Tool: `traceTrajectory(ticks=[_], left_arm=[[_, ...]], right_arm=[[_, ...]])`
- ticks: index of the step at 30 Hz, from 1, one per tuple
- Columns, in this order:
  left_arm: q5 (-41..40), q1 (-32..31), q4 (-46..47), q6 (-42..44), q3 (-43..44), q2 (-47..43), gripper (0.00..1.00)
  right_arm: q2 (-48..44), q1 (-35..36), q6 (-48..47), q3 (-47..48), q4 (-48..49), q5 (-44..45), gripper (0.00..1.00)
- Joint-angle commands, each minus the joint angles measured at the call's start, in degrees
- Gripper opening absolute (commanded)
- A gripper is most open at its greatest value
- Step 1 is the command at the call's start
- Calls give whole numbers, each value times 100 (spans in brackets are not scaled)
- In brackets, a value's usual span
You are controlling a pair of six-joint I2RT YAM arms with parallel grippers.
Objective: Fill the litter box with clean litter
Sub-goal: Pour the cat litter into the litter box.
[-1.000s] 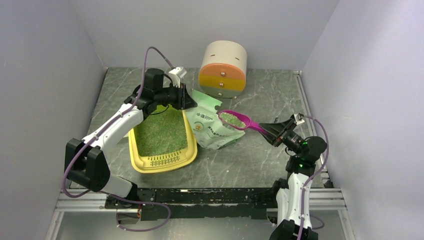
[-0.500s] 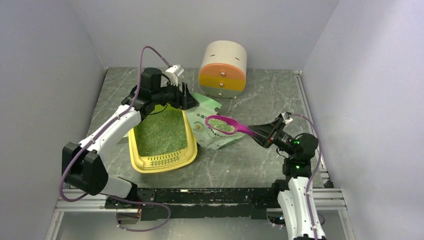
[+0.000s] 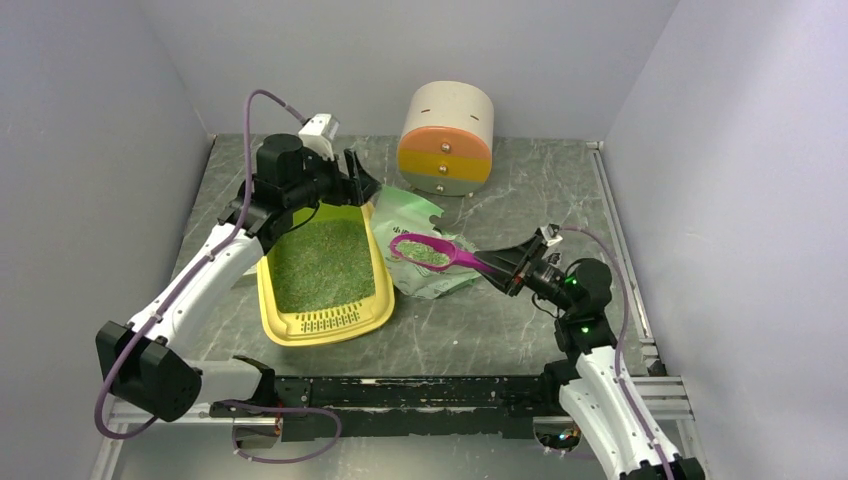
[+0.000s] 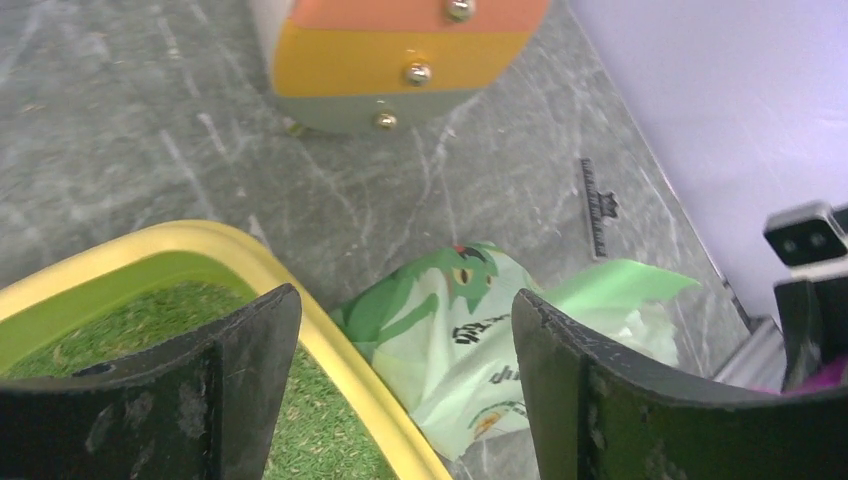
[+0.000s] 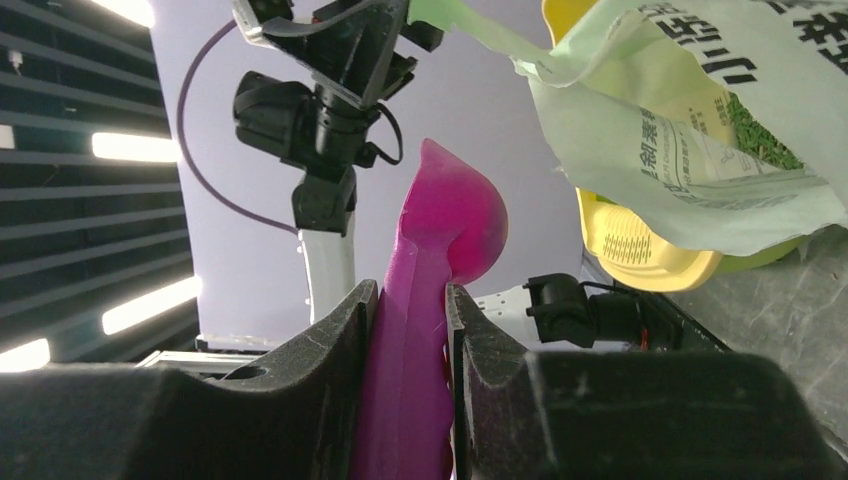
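While the right gripper (image 3: 505,268) clamps its fingers tight on the handle of the magenta scoop (image 3: 425,250), a load of greenish granules rides in the bowl at centre frame, above the pale green bag (image 3: 412,212); the litter box (image 3: 325,325) lies just to the left of that bowl, its long axis running from upper to lower frame with the slotted grille at the lower end, and clean litter (image 3: 320,262) already covers its floor; the scoop lies crosswise to the box, handle to the right, bowl tip near the right rim but not yet over it, so the coming move looks like a short carry leftward and a tip; the right arm is the one placed to make it; the left gripper (image 3: 358,182) hovers at the box's upper right corner, jaws spread wide with nothing between them; the round drawer cabinet (image 3: 446,140) stands apart at upper centre.
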Motion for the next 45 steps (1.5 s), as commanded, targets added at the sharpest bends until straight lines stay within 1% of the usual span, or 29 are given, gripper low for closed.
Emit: traceTrajectory(ticks=[1,4,6,10,13,15,17,21,23,25,29,32,37,43,45], left_arm=[[-1461,33,-496,-190,301,-192,82],[-2287,33,-806,-222,362,-340,86],[-2692,30,-952,-223,405,-424,89],[-3146,33,-1171,-260,500,-510,91],[-3407,33,-1257,-316,499,-610,91],[-3666,33,-1372,-377,525,-652,93],[-4145,25,-1501,-468,553,-692,94],[-5057,6,-1798,-779,533,-822,97],[-5277,-2,-1834,-815,448,-910,97],[-5329,-3,-1833,-803,368,-972,97],[-5406,-10,-1905,-854,282,-1102,97],[-5603,-64,-1993,-809,474,-1184,97],[-5991,-213,-1984,-459,722,-1262,97],[-5881,-346,-1910,-329,590,-1333,97],[-5791,-370,-1855,-260,567,-1359,97]], right_arm=[[137,559,-272,310,-174,754,0],[348,1084,-531,526,-446,1238,0],[572,1570,-557,578,-276,1612,0],[1120,2631,-649,706,200,2531,0],[1588,3364,-929,999,201,3241,0],[1859,3732,-982,1121,275,3678,0],[2046,3956,-959,1162,334,4116,0],[2442,4338,-1120,1478,181,4829,0],[2669,4541,-1257,1723,23,5186,0],[2917,4704,-1403,2004,-135,5505,0],[3526,4903,-1621,2628,-370,5854,0],[3958,5035,-1691,3013,-493,6057,0],[4522,5139,-1814,3524,-501,6373,0],[5058,5155,-2104,4193,-802,6715,0],[5332,5158,-2162,4564,-1318,6870,0]])
